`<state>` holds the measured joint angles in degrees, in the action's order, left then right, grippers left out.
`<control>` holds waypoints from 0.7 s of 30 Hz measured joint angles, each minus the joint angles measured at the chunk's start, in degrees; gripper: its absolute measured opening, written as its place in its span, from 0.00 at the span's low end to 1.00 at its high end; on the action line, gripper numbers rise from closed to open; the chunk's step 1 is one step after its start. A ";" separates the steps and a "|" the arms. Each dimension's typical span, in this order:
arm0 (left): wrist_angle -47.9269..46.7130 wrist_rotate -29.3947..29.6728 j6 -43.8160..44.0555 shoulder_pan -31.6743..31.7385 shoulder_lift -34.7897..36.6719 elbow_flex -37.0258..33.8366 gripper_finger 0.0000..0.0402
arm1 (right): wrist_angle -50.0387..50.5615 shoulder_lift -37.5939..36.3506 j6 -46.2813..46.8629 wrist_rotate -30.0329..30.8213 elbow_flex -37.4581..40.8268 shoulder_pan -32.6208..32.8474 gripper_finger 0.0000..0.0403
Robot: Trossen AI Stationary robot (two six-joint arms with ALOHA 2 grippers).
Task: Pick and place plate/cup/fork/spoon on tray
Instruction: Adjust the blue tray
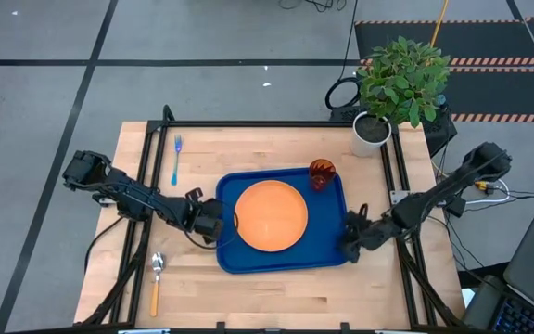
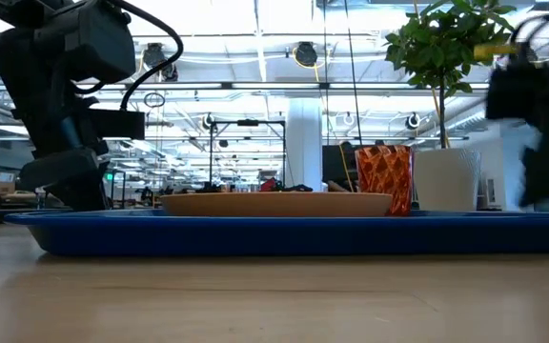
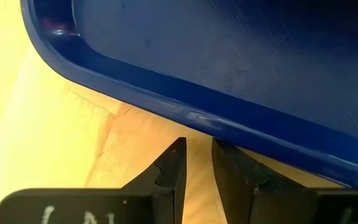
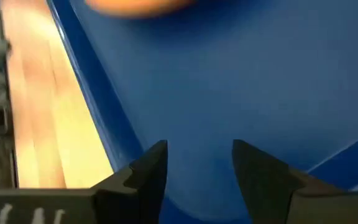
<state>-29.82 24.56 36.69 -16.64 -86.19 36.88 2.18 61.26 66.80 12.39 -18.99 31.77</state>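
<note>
fork (image 1: 176, 158) unobstructed, spoon (image 1: 156, 281) seemingly clear too

The tray (image 1: 281, 260) lies mid-tabletop (image 1: 276, 292), between my two hands. The plate (image 1: 271, 215) sits in its middle, the cup (image 1: 322, 173) in its far right corner. The fork (image 1: 176, 159) lies far left, the spoon (image 1: 156, 281) near left, the potted plant (image 1: 392, 93) far right.
</note>
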 joint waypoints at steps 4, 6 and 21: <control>-0.02 0.02 0.00 0.02 0.00 0.00 0.20 | -9.20 7.42 3.20 -2.77 1.51 1.55 0.42; -0.03 0.02 0.00 0.02 0.00 -0.02 0.20 | -12.01 10.32 3.01 -3.07 1.51 2.42 0.42; -0.15 0.00 0.52 0.04 -0.02 -0.04 0.20 | -24.09 14.63 1.44 -3.57 1.71 4.37 0.42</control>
<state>-29.98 24.56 37.21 -16.60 -86.21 36.84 -21.91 75.90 68.25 8.82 -17.28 36.14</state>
